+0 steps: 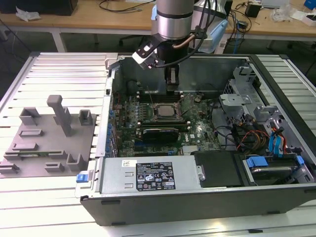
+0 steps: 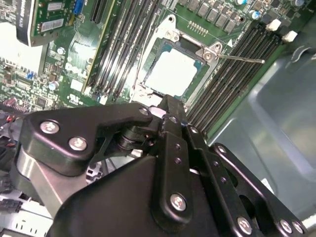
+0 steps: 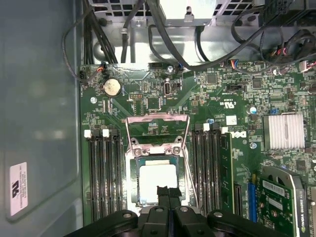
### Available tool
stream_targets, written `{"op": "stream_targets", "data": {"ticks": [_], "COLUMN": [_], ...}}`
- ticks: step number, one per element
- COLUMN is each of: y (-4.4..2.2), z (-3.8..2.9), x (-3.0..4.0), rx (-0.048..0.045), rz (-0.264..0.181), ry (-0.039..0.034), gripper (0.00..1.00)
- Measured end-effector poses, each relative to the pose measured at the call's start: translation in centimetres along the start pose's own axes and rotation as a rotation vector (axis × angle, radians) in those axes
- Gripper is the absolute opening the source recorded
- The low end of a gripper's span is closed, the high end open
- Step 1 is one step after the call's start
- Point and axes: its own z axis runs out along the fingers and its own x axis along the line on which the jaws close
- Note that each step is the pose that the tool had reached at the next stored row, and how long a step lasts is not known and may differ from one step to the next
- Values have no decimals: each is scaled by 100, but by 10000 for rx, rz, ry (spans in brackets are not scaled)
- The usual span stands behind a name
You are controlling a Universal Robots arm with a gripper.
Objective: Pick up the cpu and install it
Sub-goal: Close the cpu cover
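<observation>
The cpu [image 3: 158, 182] is a pale silvery square lying flat in the motherboard socket [image 3: 132, 170], whose metal load plate [image 3: 158, 129] stands raised. In the second wrist view the cpu [image 2: 173, 74] sits inside the metal frame, just beyond the fingertips. My gripper [image 3: 168, 193] hangs a little above the cpu's edge, its two black fingers [image 2: 170, 148] pressed together with nothing between them. The exterior view has the gripper [image 1: 171, 88] inside the open computer case, just behind the socket [image 1: 167, 111].
Memory slots [image 3: 103, 177] flank the socket on both sides, and a graphics card [image 1: 158, 133] lies in front of it. The grey case wall [image 3: 39, 108] is close by. A grey fixture tray [image 1: 49, 133] lies at the exterior view's left. Drive bays with cables [image 1: 269, 143] fill the right.
</observation>
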Motion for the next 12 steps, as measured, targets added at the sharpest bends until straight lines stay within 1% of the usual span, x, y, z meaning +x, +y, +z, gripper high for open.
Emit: {"op": "stream_targets", "data": {"ticks": [1,6,9,11,12], "y": [2,10,74,146,170], "z": [-41,-46,-42,-38,-37], "x": [-1,-1,2,5,6], "rx": [0,-1,-1,-2,-1], "rz": [0,1,0,-1,0], "ry": [-2,-2,-2,-1,-1], "gripper": [11,11,11,11,11]}}
